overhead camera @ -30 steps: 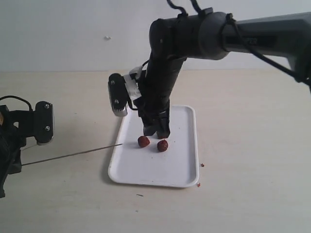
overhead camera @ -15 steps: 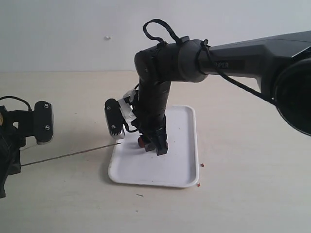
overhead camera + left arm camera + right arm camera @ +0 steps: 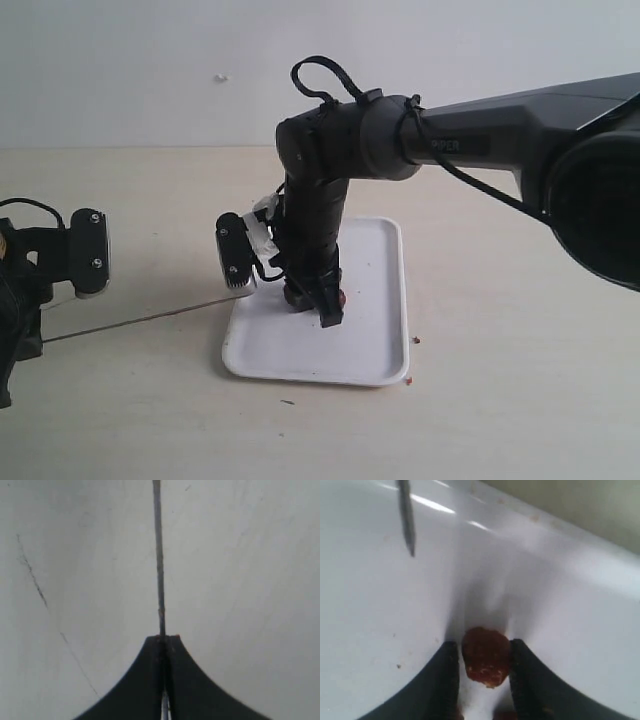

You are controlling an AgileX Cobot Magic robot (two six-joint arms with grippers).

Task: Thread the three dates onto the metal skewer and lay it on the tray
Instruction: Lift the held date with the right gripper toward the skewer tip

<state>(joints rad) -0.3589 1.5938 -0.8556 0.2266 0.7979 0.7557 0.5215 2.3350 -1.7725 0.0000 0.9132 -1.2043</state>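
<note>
The white tray lies mid-table. My right gripper reaches down onto it, fingers standing on the tray surface. In the right wrist view one dark reddish-brown date sits on the tray between the two black fingers, which press against its sides; right gripper is closing on it. A second date peeks out beside the fingers in the exterior view. My left gripper is shut on the metal skewer. The skewer points at the tray's left rim, and its tip shows in the right wrist view.
The right arm's wrist camera block hangs just left of the tray, close above the skewer's tip. Small reddish crumbs lie on the tabletop by the tray's right rim. The left arm sits at the table's left edge.
The right arm came down onto the tray and its jaws narrowed around one date, hiding the dates from the exterior view. The left gripper and skewer stayed still.
</note>
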